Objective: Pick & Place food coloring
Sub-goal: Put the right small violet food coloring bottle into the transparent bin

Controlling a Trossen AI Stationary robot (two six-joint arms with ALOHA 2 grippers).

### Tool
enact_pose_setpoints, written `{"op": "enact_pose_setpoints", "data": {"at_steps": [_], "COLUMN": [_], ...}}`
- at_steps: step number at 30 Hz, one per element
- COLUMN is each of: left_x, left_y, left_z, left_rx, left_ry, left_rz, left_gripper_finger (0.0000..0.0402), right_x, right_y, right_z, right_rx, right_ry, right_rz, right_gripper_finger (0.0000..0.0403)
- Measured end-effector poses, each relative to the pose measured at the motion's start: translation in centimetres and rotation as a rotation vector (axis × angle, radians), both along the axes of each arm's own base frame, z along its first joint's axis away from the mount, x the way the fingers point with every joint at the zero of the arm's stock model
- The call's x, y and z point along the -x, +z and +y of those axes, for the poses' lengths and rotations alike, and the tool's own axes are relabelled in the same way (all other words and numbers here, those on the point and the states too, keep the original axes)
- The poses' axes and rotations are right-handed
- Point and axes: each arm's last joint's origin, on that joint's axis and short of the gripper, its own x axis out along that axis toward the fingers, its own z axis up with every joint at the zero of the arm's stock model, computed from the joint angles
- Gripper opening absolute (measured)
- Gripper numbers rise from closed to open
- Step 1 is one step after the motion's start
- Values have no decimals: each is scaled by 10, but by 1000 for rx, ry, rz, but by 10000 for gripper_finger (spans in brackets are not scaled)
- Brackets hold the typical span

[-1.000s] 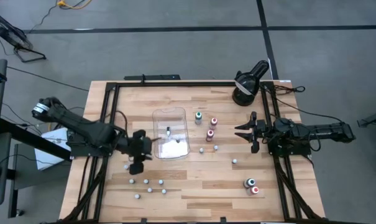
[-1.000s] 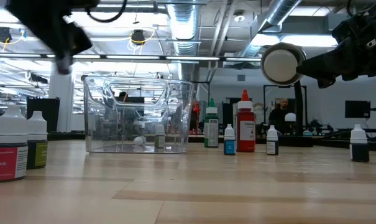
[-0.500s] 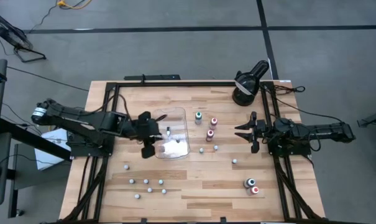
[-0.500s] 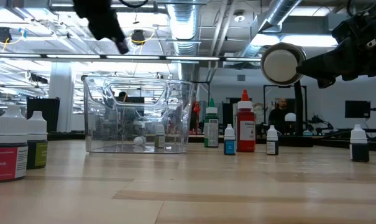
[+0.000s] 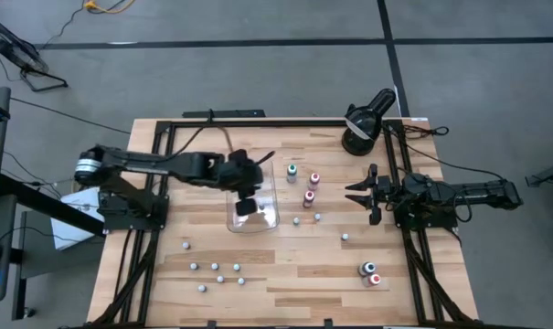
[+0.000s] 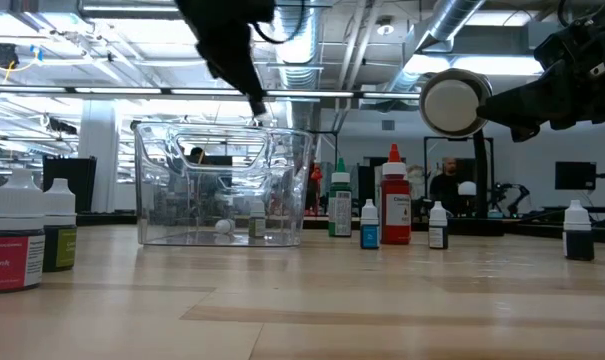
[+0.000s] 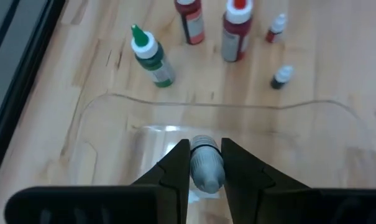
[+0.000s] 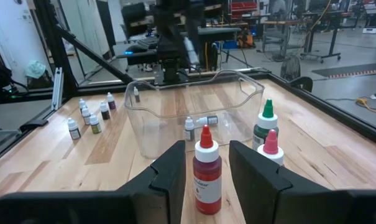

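Observation:
My left gripper (image 5: 245,205) hangs over the clear plastic tray (image 5: 250,219), shut on one tiny grey-white food coloring bottle (image 7: 206,169). In the low view its fingers (image 6: 254,100) are just above the tray's rim (image 6: 222,128). Two small bottles (image 6: 223,226) rest on the tray's floor. Several more tiny bottles (image 5: 217,270) stand on the table near the near-left corner. Taller green and red ones (image 5: 309,183) stand right of the tray. My right gripper (image 5: 360,194) waits open at the table's right side. My left gripper pinches the tiny bottle's body (image 7: 206,177) between its two fingers (image 7: 177,171), coming from above and pointing down. The bottle is lifted clear, over the tray's inside.
A black round lamp-like device (image 5: 363,123) stands at the far right corner and looms in the low view (image 6: 452,100). Two bottles (image 5: 371,273) stand near the near-right corner, and single small ones (image 5: 345,237) lie between. Black frame rails (image 5: 166,128) edge the table.
My left gripper has travelled from the near-left group of small bottles toward the table's right and far side, ending above the clear tray. It stays raised off the table throughout. The right arm has kept still.

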Motion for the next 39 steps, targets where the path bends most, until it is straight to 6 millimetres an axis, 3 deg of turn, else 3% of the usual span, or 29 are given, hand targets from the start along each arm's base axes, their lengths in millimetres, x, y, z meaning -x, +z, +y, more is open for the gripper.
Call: {"op": "enact_pose_setpoints", "data": {"at_steps": [12, 22, 39], "left_x": [-49, -60, -61], "left_y": [-55, -98, -105], "left_z": [36, 46, 45], "left_rx": [47, 34, 55], "left_ry": [46, -12, -69], "left_rz": [133, 272, 303], "left_gripper_finger": [65, 65, 80], "right_x": [0, 0, 0], "right_y": [0, 0, 0], "right_z": [0, 0, 0], "right_rx": [0, 0, 0], "right_ry": [0, 0, 0], "right_rz": [0, 0, 0], "right_gripper_finger": [113, 113, 113]}}
